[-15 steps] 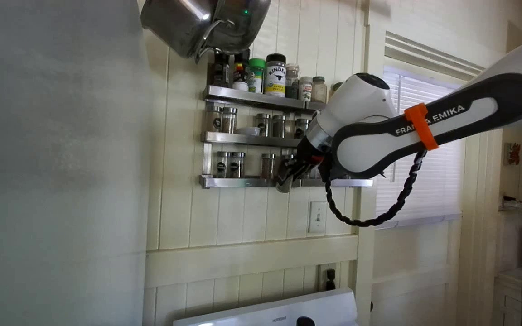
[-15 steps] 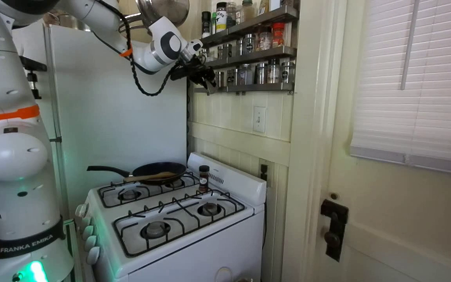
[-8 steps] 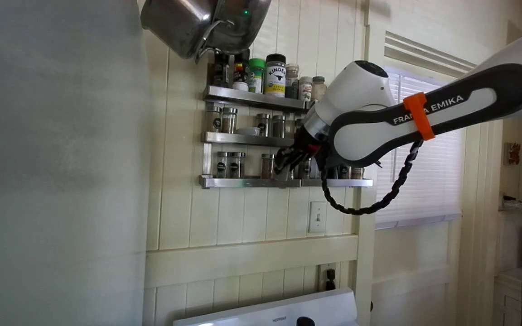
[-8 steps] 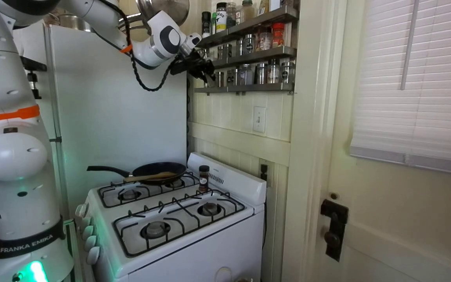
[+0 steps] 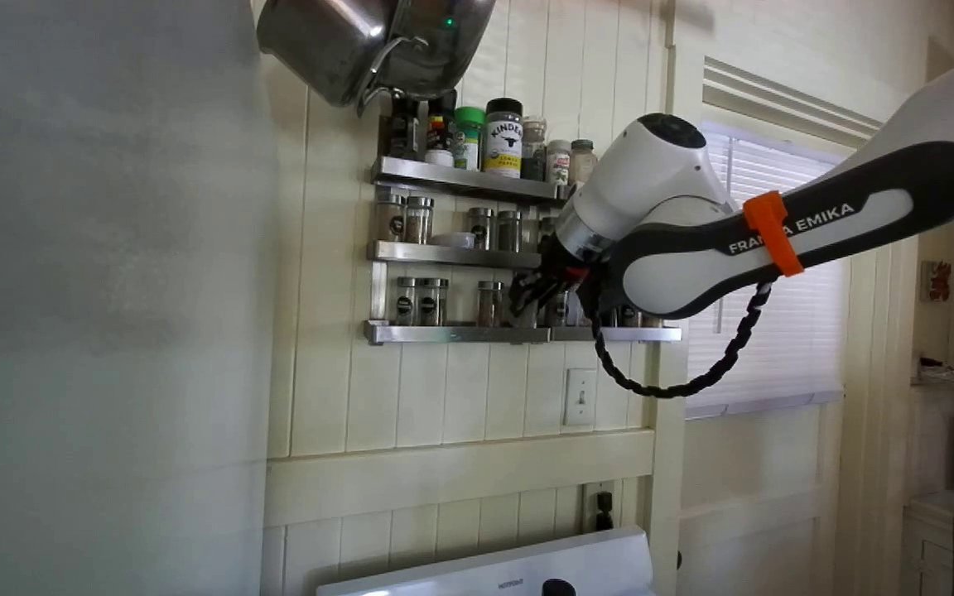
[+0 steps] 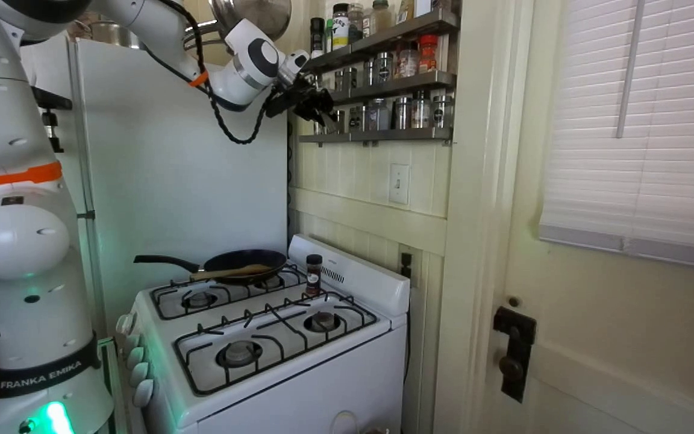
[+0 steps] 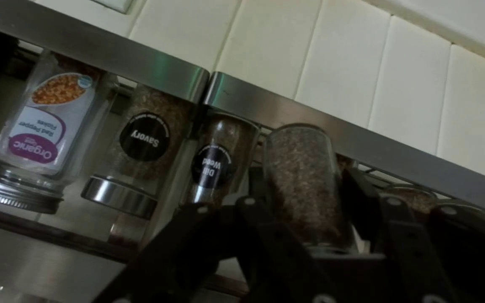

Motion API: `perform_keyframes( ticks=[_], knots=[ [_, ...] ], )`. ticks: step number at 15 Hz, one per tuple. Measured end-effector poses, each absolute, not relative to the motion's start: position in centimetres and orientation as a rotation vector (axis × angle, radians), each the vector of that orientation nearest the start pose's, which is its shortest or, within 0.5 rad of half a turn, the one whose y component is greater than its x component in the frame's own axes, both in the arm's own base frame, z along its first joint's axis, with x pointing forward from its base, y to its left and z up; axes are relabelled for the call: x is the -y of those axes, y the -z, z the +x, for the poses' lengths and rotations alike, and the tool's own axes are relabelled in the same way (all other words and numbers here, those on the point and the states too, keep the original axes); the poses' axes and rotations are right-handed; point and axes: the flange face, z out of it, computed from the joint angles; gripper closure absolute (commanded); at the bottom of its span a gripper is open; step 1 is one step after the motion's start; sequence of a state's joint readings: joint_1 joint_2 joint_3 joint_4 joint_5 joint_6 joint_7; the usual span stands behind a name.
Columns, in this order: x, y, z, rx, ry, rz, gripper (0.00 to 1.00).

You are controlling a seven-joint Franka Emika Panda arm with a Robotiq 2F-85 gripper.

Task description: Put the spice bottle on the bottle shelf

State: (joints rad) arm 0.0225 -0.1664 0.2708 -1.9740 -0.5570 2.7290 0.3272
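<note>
The bottle shelf, a silver three-tier rack, hangs on the wall in both exterior views [image 5: 452, 334] [image 6: 377, 137]. Its bottom rail [image 7: 377, 145] crosses the wrist view, which stands upside down. My gripper [image 7: 305, 187] is shut on the spice bottle [image 7: 301, 172], a clear glass jar of brown-grey flakes, with a finger on each side. The bottle is slightly tilted, and its base overlaps the rail's edge in the wrist view. Its cap end is hidden among the fingers. In both exterior views the gripper [image 5: 524, 300] [image 6: 321, 114] is at the bottom tier; the bottle is small and dark there.
A Dill Weed jar [image 7: 236, 130] stands close beside the held bottle, then a Savory jar [image 7: 143, 136]. Another jar [image 7: 411, 198] is on the other side. The middle tier [image 5: 452, 253] is just above. Pots [image 5: 320, 50] hang nearby. A stove [image 6: 299, 361] with a pan [image 6: 250, 259] is below.
The gripper has risen slightly with the bottle at the bottom tier's level. In the last half second it has moved slightly sideways and towards the shelf.
</note>
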Motion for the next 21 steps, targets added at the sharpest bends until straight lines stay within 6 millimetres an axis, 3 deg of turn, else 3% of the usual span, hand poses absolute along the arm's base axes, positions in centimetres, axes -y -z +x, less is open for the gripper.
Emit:
perform_keyframes(
  ticks=[11,21],
  knots=[
    [-20.0,-63.7,52.6,0.579,1.747,-2.881,0.76],
    [-19.8,-62.1,54.1,0.510,1.815,-2.864,0.76]
  ],
)
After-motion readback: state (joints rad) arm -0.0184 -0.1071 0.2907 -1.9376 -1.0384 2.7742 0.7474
